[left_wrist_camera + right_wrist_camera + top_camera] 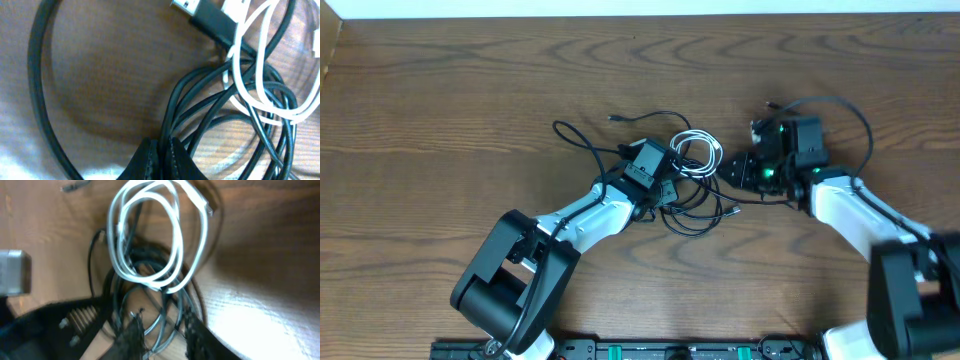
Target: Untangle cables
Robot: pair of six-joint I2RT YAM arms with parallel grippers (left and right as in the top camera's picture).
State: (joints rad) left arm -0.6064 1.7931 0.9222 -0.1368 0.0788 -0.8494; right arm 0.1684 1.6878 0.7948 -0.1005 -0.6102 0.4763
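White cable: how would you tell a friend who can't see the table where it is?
Find the brown wooden table and the pile of thin cables near its middle. On the pile's far side sits a small coil, the white cable. It is the only white one; the others are black.

Robotics lab bench; wood-grain table, left arm, right arm at its edge

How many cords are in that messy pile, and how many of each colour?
black cords: 2
white cord: 1
Total: 3
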